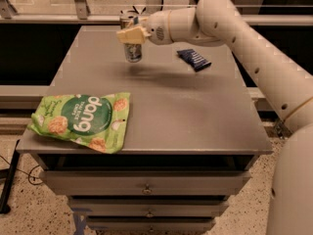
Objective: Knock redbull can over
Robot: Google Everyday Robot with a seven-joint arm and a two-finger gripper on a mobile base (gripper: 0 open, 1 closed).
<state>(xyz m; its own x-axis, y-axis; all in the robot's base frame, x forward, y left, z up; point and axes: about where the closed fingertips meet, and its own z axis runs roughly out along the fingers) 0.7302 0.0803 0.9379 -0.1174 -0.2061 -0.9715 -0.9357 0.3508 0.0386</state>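
Note:
The redbull can (132, 53) is held upright just above the far left part of the grey table (161, 106). It is a slim blue and silver can. My gripper (130, 35) is at the can's upper half, coming in from the right, and covers its middle. The can's top shows just above the gripper and its lower part shows below it. A faint shadow lies on the table just under and to the right of the can.
A green snack bag (80, 121) lies flat at the table's front left corner, overhanging the edge. A flat dark-blue wrapped packet (194, 58) lies toward the back, to the right of the can. Drawers (146, 187) sit under the tabletop. A rail (58, 18) runs behind the table.

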